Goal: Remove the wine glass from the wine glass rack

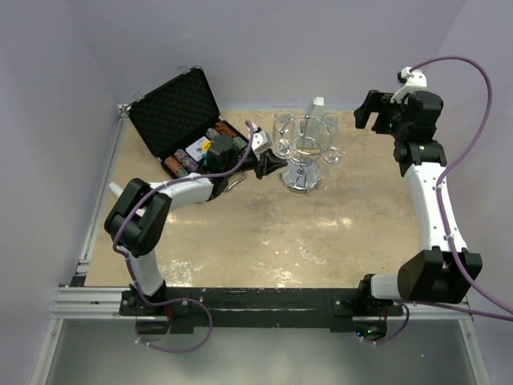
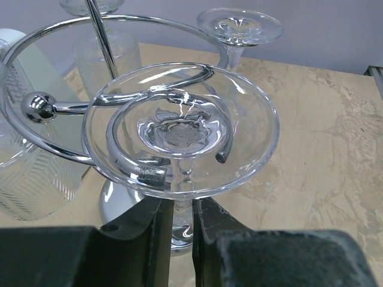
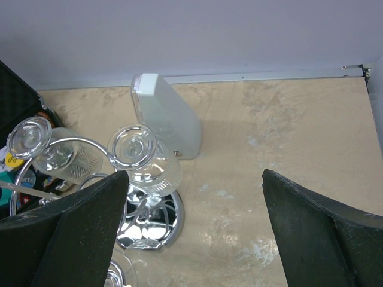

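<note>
The chrome wine glass rack [image 1: 302, 152] stands at the back middle of the table, with several glasses hanging upside down from its wire loops. In the left wrist view one wine glass [image 2: 179, 128] hangs foot-up in a curled wire loop [image 2: 72, 107]. My left gripper [image 2: 181, 236] is shut on that glass's stem just under the foot, and it shows at the rack's left side [image 1: 276, 164]. My right gripper [image 1: 377, 111] is open and empty, raised at the back right, apart from the rack [image 3: 149, 221].
An open black case [image 1: 176, 120] with small items lies at the back left, close to the left arm. A white box [image 3: 164, 116] stands behind the rack by the back wall. Other hanging glasses [image 3: 133, 146] flank the held one.
</note>
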